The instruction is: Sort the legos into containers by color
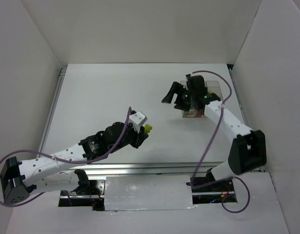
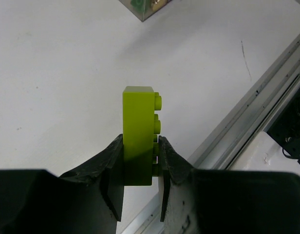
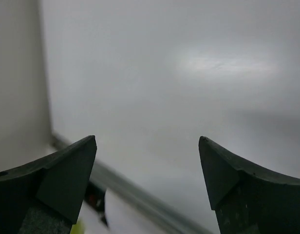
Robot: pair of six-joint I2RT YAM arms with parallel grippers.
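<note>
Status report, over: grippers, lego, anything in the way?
Left gripper shut on yellow-green lego. Right gripper open, empty. Right arm over the containers, may block the drop.

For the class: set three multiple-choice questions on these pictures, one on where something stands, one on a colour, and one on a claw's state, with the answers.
1. Where on the white table do the clear plastic bins stand? A near left corner; B right side, under the right arm; C dead centre.
2. What colour is the small plastic brick in the left claw? A red; B blue; C yellow-green.
3. How is the right claw? A open and empty; B shut on a brick; C shut on nothing.
Answers: 1 B, the top view shows them beneath the right arm; 2 C, the left wrist view shows it; 3 A, its jaws stand wide apart with nothing between.
</note>
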